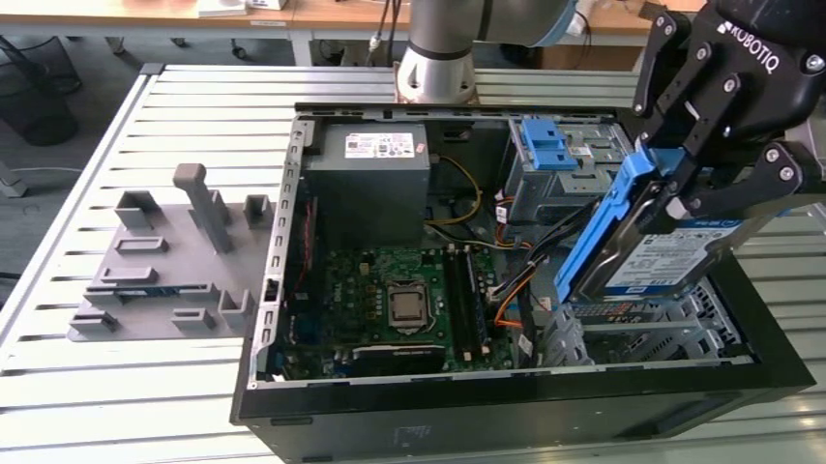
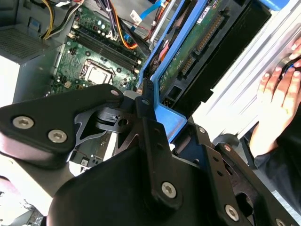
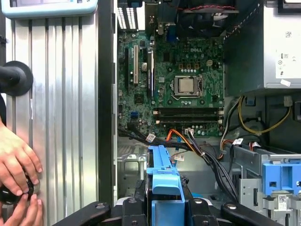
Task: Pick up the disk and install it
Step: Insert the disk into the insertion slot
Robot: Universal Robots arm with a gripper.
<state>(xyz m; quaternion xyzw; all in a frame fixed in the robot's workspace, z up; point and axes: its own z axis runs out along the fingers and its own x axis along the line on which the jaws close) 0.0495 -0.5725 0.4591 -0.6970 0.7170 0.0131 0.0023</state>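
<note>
In the exterior view my gripper (image 1: 703, 179) is shut on the disk (image 1: 671, 256), a silver drive with a white-and-blue label in a blue carrier (image 1: 606, 222). The disk hangs on edge, tilted, above the right side of the open computer case (image 1: 516, 406), over a metal drive cage (image 1: 645, 333). The second wrist view shows the disk's green circuit-board underside (image 2: 197, 42) and the carrier's blue end (image 2: 167, 117) between my black fingers (image 2: 146, 108). In the first wrist view the blue carrier (image 3: 164, 188) sticks out over the case floor, in front of the motherboard (image 3: 183, 84).
A grey power supply (image 1: 374, 174) and a blue-latched drive bay (image 1: 548, 145) sit at the back of the case. Loose cables (image 1: 516, 280) run beside the cage. A grey holder fixture (image 1: 168, 261) stands on the slatted table. A person's hands (image 3: 16, 165) rest beside the case.
</note>
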